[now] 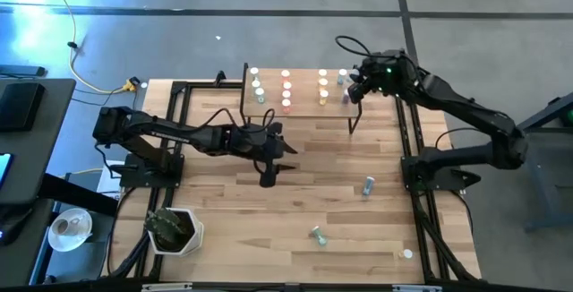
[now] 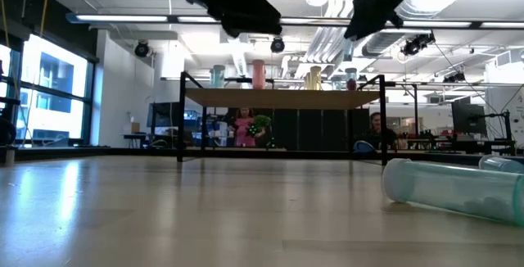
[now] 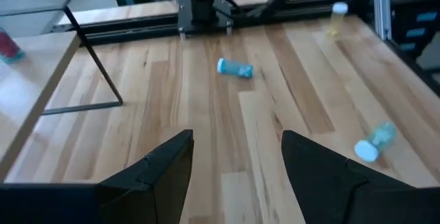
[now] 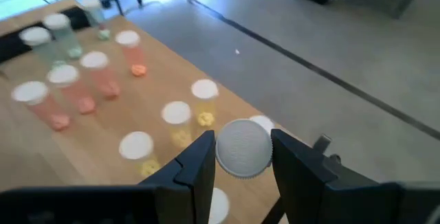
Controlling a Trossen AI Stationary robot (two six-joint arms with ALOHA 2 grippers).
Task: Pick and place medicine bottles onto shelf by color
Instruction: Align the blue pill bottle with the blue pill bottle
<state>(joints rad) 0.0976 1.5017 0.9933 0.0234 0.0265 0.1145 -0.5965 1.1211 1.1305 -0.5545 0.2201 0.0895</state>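
Observation:
The shelf [image 1: 295,104] stands at the table's far side with rows of medicine bottles upright on it: green [image 4: 60,28], pink [image 4: 96,69], yellow [image 4: 177,117] and bluish [image 1: 343,77]. My right gripper [image 1: 355,92] hovers over the shelf's right end, shut on one white-capped bottle [image 4: 242,147]; its body is hidden. My left gripper [image 1: 269,180] hangs open above the table's middle, empty. On the table, two teal bottles [image 3: 235,68] [image 3: 375,141] lie on their sides and a yellow one [image 3: 337,18] stands. My right gripper pinches the bottle between its two fingers, which sit at opposite sides of the white cap [image 4: 242,148]. The fingers slant down toward the shelf. The cap faces up, the bottle is about upright and lifted clear over the shelf's right end; the cap hides its body.
Black frame rails [image 1: 407,140] run along the table's left and right sides. A potted plant [image 1: 173,229] sits at the near left corner. Bare tabletop [image 1: 224,211] lies in front of the shelf. In the low view, people [image 2: 243,128] show in the room behind.

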